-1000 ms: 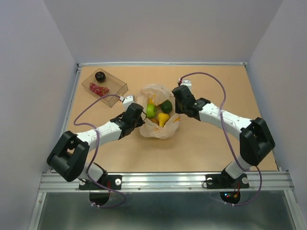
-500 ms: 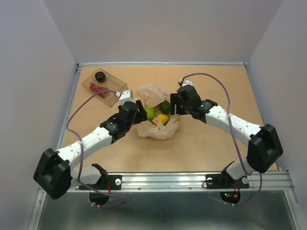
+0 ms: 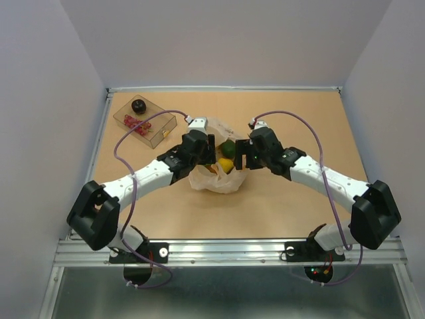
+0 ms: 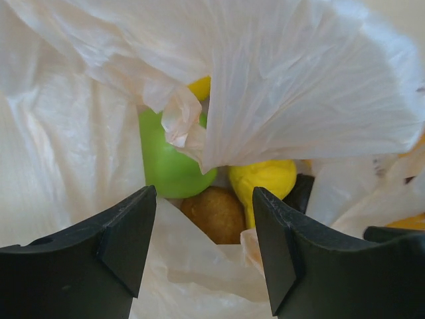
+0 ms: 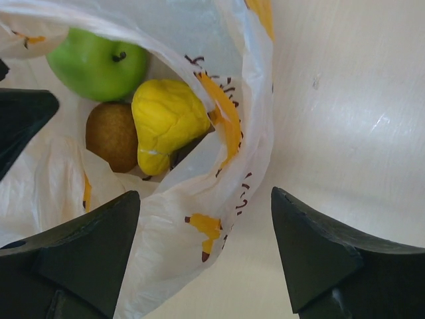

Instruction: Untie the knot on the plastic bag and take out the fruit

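Only one hand has closed in on the bag (image 3: 219, 181) since half a second ago; our left hand (image 3: 211, 149) now reaches over its left rim, and our right hand (image 3: 240, 153) is still at the right rim; the bag itself lies where it did, in the middle of the bench (image 3: 299, 119), slumped with its mouth open upward.

From above we see a dark green fruit (image 3: 228, 147) and a yellow fruit (image 3: 226, 164) between the two hands; the left wrist view shows the left hand (image 4: 202, 199) with its fingers apart over crumpled plastic (image 4: 299, 80), clamped on nothing; beyond them sit a green apple (image 4: 166, 163), a brown fruit (image 4: 214, 212) and the yellow fruit (image 4: 265, 176).

The right hand (image 5: 204, 199) is likewise spread wide, straddling the bag's printed edge (image 5: 172, 219); the green apple (image 5: 99, 63), brown fruit (image 5: 113, 136) and yellow fruit (image 5: 166, 116) lie inside, touching one another.

A clear tray (image 3: 163, 126) stands at the far left of the bench, holding a black piece (image 3: 138, 106) and red pieces (image 3: 136, 123).
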You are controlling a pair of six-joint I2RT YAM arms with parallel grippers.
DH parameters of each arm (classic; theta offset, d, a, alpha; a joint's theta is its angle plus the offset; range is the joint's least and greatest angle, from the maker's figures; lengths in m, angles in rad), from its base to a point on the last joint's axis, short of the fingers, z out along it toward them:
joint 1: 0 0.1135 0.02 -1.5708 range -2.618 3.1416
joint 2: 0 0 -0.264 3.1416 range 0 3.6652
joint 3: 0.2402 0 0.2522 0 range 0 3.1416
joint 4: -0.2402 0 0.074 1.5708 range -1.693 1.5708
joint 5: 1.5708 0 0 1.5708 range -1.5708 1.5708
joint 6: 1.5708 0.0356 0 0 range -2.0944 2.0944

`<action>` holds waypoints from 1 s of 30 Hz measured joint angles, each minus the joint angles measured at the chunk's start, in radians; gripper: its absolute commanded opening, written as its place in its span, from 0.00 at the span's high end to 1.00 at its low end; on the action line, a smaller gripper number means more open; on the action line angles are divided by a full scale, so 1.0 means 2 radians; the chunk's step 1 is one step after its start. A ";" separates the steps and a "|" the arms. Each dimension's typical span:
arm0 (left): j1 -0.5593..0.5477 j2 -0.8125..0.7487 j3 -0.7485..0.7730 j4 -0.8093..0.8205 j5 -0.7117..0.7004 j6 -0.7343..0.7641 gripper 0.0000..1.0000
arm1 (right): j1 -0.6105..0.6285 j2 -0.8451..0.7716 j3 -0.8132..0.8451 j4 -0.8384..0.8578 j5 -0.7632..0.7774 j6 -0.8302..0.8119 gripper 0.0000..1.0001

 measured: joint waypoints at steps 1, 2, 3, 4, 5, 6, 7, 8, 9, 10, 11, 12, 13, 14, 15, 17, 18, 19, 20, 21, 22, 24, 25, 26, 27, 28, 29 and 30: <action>-0.002 0.014 0.000 -0.001 0.002 0.005 0.29 | 0.001 0.000 -0.004 0.002 -0.002 0.001 0.15; -0.003 0.025 0.001 -0.004 0.004 0.010 0.29 | 0.001 0.000 -0.006 0.001 -0.004 0.003 0.15; -0.003 0.034 0.003 -0.006 0.004 0.014 0.29 | 0.001 0.000 -0.010 0.001 -0.006 0.003 0.14; -0.004 0.043 0.006 -0.009 0.003 0.017 0.28 | 0.001 0.000 -0.012 0.002 -0.007 0.004 0.14; -0.005 0.053 0.012 -0.010 -0.002 0.021 0.28 | 0.002 0.000 -0.015 0.002 -0.008 0.005 0.13; -0.005 0.061 0.016 -0.011 -0.006 0.023 0.27 | 0.003 0.000 -0.018 0.003 -0.009 0.005 0.12; -0.005 0.068 0.021 -0.011 -0.012 0.024 0.24 | 0.003 0.000 -0.021 0.003 -0.010 0.005 0.11; -0.005 0.075 0.027 -0.010 -0.020 0.025 0.19 | 0.004 0.000 -0.025 0.003 -0.011 0.007 0.11; -0.005 0.083 0.035 -0.010 -0.030 0.027 0.19 | 0.004 0.000 -0.028 0.003 -0.013 0.007 0.10; -0.005 0.090 0.041 -0.010 -0.037 0.028 0.18 | 0.004 0.000 -0.032 0.003 -0.014 0.009 0.08; -0.005 0.100 0.051 -0.008 -0.046 0.029 0.18 | 0.004 0.000 -0.038 0.004 -0.015 0.011 0.07; -0.005 0.111 0.061 -0.007 -0.054 0.030 0.15 | 0.004 0.000 -0.042 0.004 -0.016 0.012 0.07; -0.005 0.118 0.067 -0.006 -0.058 0.031 0.15 | 0.004 0.000 -0.049 0.004 -0.017 0.014 0.06; -0.005 0.126 0.074 -0.006 -0.062 0.031 0.15 | 0.004 0.000 -0.055 0.005 -0.018 0.016 0.06; -0.005 0.136 0.080 -0.003 -0.065 0.031 0.15 | 0.004 0.000 -0.060 0.005 -0.018 0.018 0.06; -0.005 0.156 0.089 0.001 -0.070 0.030 0.15 | 0.004 0.000 -0.073 0.006 -0.020 0.023 0.06; -0.005 0.163 0.092 0.002 -0.072 0.029 0.15 | 0.005 -0.001 -0.082 0.008 -0.021 0.026 0.06; -0.005 0.171 0.094 0.002 -0.075 0.029 0.15 | 0.005 -0.002 -0.089 0.009 -0.022 0.028 0.06; -0.005 0.177 0.096 0.002 -0.075 0.029 0.15 | 0.005 -0.002 -0.094 0.009 -0.022 0.029 0.06; -0.005 0.186 0.097 0.004 -0.077 0.029 0.15 | 0.005 -0.002 -0.097 0.009 -0.023 0.030 0.06; -0.005 0.195 0.099 0.005 -0.079 0.029 0.15 | 0.005 -0.002 -0.101 0.010 -0.024 0.031 0.06; -0.005 0.207 0.105 0.004 -0.083 0.029 0.15 | 0.005 -0.002 -0.104 0.010 -0.024 0.033 0.06; -0.005 0.214 0.108 0.004 -0.083 0.028 0.14 | 0.005 -0.002 -0.104 0.012 -0.025 0.035 0.06; -0.005 0.218 0.109 0.005 -0.084 0.027 0.14 | 0.005 -0.002 -0.104 0.014 -0.026 0.035 0.06; -0.005 0.220 0.110 0.005 -0.084 0.026 0.11 | 0.005 -0.002 -0.104 0.015 -0.026 0.035 0.06; -0.005 0.220 0.110 0.005 -0.084 0.023 0.11 | 0.005 -0.003 -0.104 0.015 -0.027 0.035 0.06; -0.005 0.220 0.110 0.004 -0.083 0.021 0.11 | 0.005 -0.003 -0.104 0.015 -0.027 0.035 0.06; -0.005 0.220 0.110 0.003 -0.081 0.019 0.11 | 0.005 -0.003 -0.104 0.016 -0.027 0.035 0.06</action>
